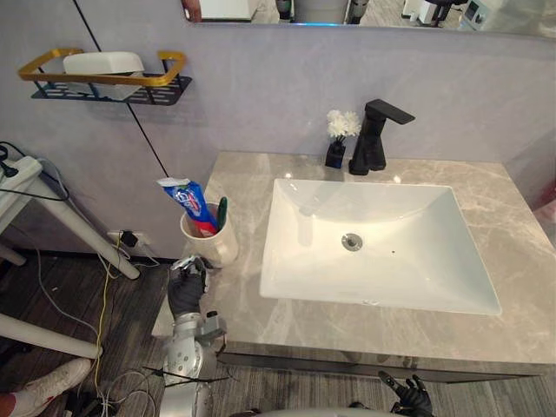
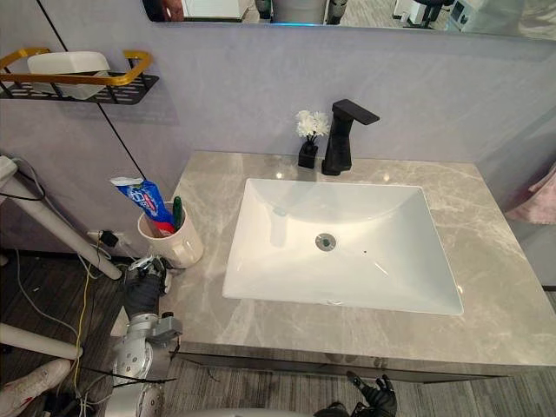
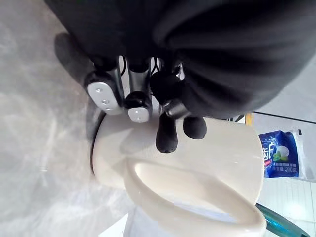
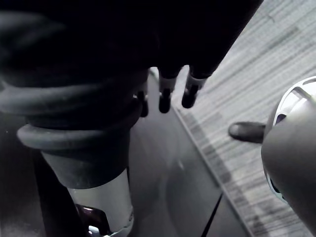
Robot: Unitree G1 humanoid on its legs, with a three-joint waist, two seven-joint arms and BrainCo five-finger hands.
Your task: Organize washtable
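Mug point(image 1: 213, 248) holds toothpaste tube point(image 1: 187, 200) — green toothbrush point(image 1: 222, 211) too.

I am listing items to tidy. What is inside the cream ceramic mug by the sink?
A blue, red and white toothpaste tube and a dark green handle, probably a toothbrush, stick out of the mug. Its wall hides their lower parts and the bottom.
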